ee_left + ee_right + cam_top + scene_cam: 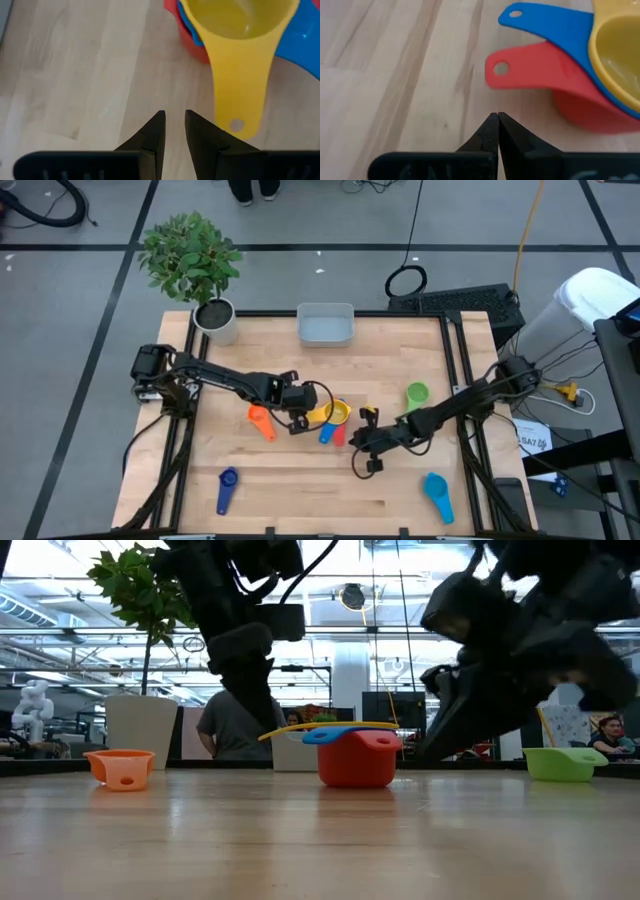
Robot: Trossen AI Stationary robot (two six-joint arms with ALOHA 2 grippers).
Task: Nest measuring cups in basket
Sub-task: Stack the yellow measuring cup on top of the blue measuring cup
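A yellow cup sits nested in a bright blue cup, which sits in a red cup standing on the table's middle. My left gripper hovers beside the yellow cup's handle, slightly open, with nothing between its fingers. My right gripper is shut and points at the red cup's handle, just short of it. The orange, green, dark blue and teal cups lie apart on the table. The basket stands at the far edge.
A white pot with a leafy plant stands at the far left corner, left of the basket. Bare wood lies between the cup stack and the near edge. People show in the room beyond the table in the low view.
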